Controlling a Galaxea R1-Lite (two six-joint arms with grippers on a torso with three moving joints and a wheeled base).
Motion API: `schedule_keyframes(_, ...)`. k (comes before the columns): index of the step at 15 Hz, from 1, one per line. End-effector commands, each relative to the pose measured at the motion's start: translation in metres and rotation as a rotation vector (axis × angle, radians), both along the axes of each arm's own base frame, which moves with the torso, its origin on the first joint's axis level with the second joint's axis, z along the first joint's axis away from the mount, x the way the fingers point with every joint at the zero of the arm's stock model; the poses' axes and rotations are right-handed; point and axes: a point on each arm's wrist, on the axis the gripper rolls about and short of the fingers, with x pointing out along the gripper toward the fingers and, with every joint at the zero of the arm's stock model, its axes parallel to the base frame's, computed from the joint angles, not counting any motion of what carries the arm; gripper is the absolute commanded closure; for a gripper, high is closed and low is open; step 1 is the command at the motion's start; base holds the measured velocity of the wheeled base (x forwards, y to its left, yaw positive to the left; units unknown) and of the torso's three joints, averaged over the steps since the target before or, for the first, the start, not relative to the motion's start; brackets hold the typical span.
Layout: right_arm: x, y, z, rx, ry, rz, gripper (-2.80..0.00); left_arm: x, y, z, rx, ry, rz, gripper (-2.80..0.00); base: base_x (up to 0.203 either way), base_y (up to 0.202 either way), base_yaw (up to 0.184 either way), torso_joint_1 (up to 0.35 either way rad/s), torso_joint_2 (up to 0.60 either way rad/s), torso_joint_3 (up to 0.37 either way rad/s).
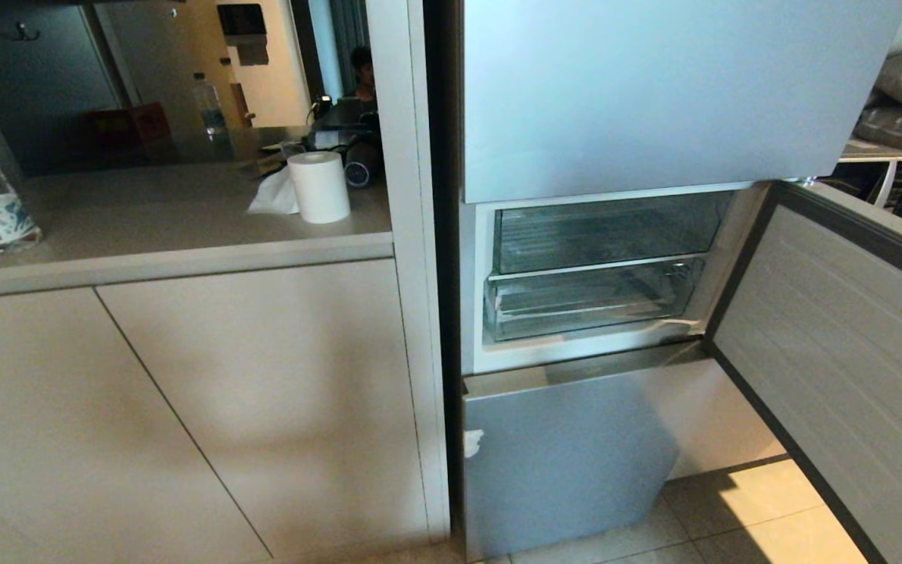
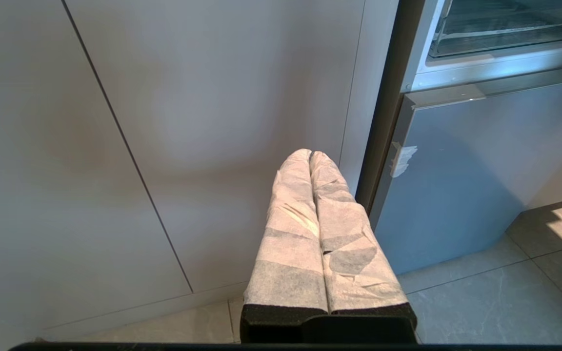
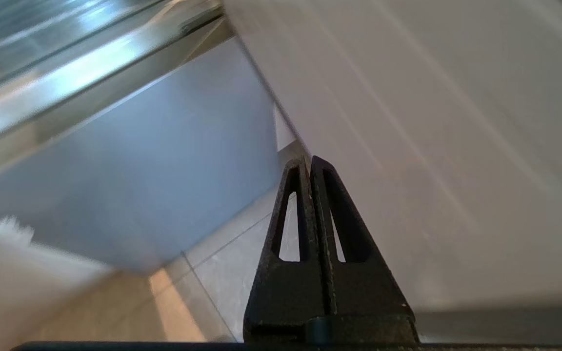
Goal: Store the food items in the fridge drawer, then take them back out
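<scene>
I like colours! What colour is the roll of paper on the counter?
White. The paper roll stands on the beige counter; the head view shows it best.

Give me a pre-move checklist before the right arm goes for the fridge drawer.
1. Fridge door swung open: ok.
2. Drawer in view, pushed in: ok.
3. Drawer holds nothing visible: ok.
4. Food items located: not ok, none in any view.
5. Right gripper shut, holding nothing, near the door: ok.
6. Left gripper shut, holding nothing, low by the cabinet: ok.
</scene>
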Motion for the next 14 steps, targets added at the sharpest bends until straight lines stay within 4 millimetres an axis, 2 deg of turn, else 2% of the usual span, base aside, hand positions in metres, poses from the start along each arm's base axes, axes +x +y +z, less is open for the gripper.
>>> schedule_keyframes(1, 0.035, -0.015, -0.012, 0.009, 0.065, -0.080, 0.00, 0.000, 0.000, 0.000, 0.000, 0.001, 0.000, 0.00, 0.000, 0.000, 0.000, 0.000, 0.00, 0.000)
schedule_keyframes(4, 0.056, -0.035, -0.018, 0.010, 0.033, -0.166, 0.00, 0.000, 0.000, 0.000, 0.000, 0.001, 0.000, 0.00, 0.000, 0.000, 0.000, 0.000, 0.00, 0.000)
schedule_keyframes(8, 0.074, -0.060, -0.026, 0.016, -0.013, -0.230, 0.00, 0.000, 0.000, 0.000, 0.000, 0.001, 0.000, 0.00, 0.000, 0.000, 0.000, 0.000, 0.00, 0.000)
schedule_keyframes(14, 0.086, -0.070, -0.023, 0.022, -0.042, -0.204, 0.00, 0.000, 0.000, 0.000, 0.000, 0.001, 0.000, 0.00, 0.000, 0.000, 0.000, 0.000, 0.00, 0.000)
